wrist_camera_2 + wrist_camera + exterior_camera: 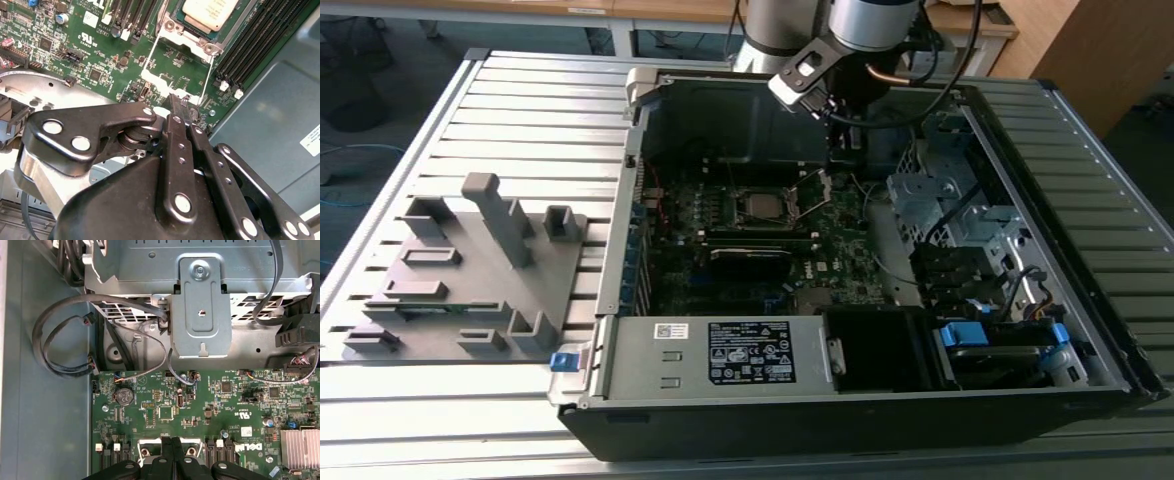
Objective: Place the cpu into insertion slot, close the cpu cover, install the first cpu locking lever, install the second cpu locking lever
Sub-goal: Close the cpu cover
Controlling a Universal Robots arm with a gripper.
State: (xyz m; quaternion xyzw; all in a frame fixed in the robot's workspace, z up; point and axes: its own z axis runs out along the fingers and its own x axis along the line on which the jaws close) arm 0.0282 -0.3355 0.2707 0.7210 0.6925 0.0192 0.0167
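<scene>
Second wrist view: gripper [181, 107], jaws clenched, at the raised cpu cover [160, 81]; cpu [210, 11] seated. Closing should go best with a slow, even push.

- The arm [870, 20] comes in from the far edge of the exterior view, its silver-grey last section sloping downward.
- The wrist [803, 78] carries a pale block on the side toward the exterior view's left, and it is tilted.
- The gripper [845, 150] hangs below the wrist and points down, black and narrow.
- In the second wrist view the gripper [181, 107] shows its black link bars [95, 127] folded inward, and the two fingers [176, 145] run side by side to their tips.
- In the first wrist view the gripper [172, 440] has its fingers [166, 452] pressed flat together, with no gap between them.
</scene>
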